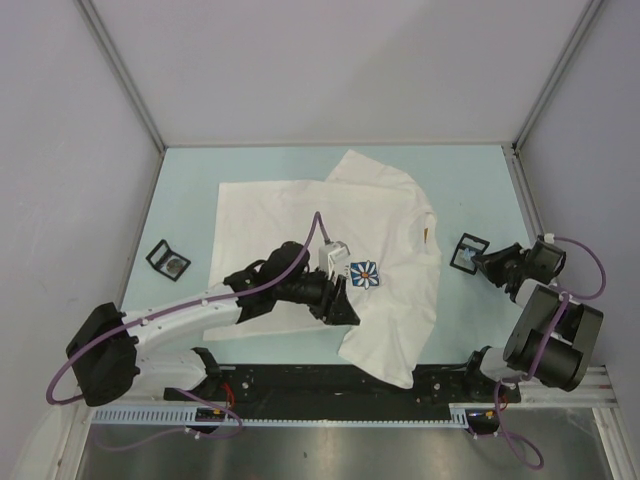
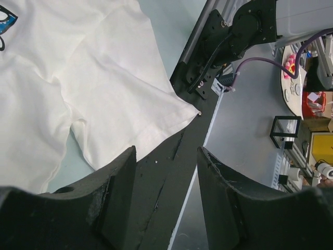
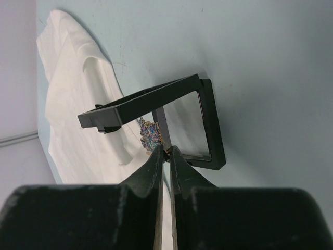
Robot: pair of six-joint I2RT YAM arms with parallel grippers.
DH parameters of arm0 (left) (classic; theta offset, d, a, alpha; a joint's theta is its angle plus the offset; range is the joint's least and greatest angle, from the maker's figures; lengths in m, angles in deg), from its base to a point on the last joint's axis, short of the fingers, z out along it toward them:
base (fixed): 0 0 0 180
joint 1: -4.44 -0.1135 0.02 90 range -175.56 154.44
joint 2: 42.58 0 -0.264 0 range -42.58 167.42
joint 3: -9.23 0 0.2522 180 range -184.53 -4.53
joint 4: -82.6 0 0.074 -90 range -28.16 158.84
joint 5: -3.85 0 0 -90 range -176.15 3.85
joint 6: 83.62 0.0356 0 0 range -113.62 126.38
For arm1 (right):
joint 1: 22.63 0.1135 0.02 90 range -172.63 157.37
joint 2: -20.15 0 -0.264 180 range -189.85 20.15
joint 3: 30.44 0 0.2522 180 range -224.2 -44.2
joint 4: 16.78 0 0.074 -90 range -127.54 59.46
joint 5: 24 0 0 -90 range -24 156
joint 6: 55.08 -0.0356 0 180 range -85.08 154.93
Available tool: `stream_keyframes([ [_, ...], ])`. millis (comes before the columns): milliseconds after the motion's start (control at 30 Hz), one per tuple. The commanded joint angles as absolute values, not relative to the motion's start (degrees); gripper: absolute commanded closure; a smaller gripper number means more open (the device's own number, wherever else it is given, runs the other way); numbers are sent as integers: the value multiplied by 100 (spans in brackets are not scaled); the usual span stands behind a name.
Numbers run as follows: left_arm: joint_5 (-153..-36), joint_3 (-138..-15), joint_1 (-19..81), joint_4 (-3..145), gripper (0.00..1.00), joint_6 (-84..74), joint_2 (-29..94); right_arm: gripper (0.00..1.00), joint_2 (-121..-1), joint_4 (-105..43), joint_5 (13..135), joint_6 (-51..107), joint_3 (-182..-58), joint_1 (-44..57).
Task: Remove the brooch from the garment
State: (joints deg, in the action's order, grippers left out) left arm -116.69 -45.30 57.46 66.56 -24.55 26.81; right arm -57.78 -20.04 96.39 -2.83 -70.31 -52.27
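The white T-shirt [image 1: 300, 215] lies flat with its blue-and-white flower print [image 1: 364, 274] and orange neck tag [image 1: 427, 234] showing. My left gripper [image 1: 346, 310] hovers over the shirt just left of the print, jaws open and empty; the left wrist view [image 2: 166, 156] shows the shirt's sleeve [image 2: 104, 78] beyond its fingers. My right gripper [image 1: 482, 260] is off the shirt at the right. In the right wrist view [image 3: 167, 151] it is shut on the small dark, iridescent brooch [image 3: 150, 134], holding it at the open black frame case [image 3: 200, 122].
The open frame case [image 1: 468, 250] lies on the pale blue table right of the shirt. A second square black frame [image 1: 168, 262] lies left of the shirt. The black base rail [image 2: 177, 172] runs along the near edge under the shirt's hem.
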Motion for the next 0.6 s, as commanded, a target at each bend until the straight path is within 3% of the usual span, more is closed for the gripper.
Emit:
stream_keyframes([
  [0,-11832,-4786,5665,6708,45,-2324,2668,100,-5948,-1543,9509,-410,-7241,-5102],
  [567,-11902,-4760,5603,6787,45,-2350,2694,100,-6212,-1736,9131,-137,-7356,-4943],
])
